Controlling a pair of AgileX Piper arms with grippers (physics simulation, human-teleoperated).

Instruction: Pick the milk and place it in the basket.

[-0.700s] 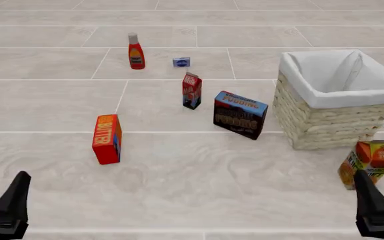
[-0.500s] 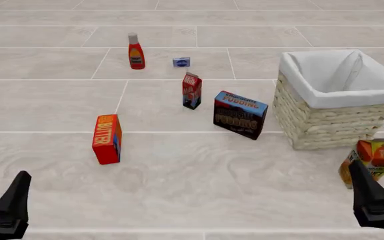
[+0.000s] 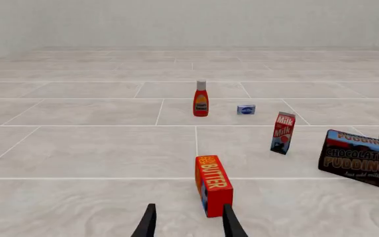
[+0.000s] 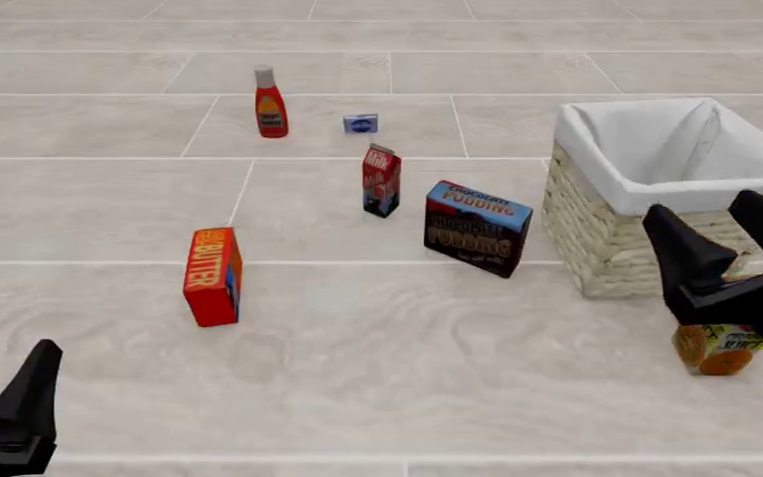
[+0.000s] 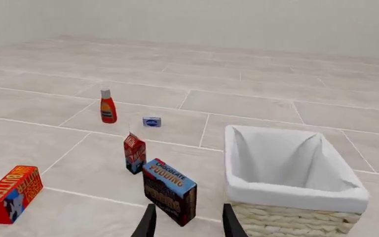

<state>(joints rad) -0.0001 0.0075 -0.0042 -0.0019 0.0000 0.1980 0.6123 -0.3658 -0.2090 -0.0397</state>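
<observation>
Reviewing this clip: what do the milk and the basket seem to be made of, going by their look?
The milk looks like printed paperboard with a smooth matte finish: a slim gable-top carton with flat, sharp-edged faces and printed lettering. The basket looks like pale woven wicker, its walls showing rows of bumpy weave; its white lining, folded over the rim in soft creases, appears to be cloth. As renders, these are looks only.

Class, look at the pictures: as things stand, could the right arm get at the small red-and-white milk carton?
Probably yes. The small red-and-white milk carton stands upright and apart from the blue chocolate pudding box, which lies between it and the right gripper. Approaching from above should clear that box. Its jaws are open.
</observation>
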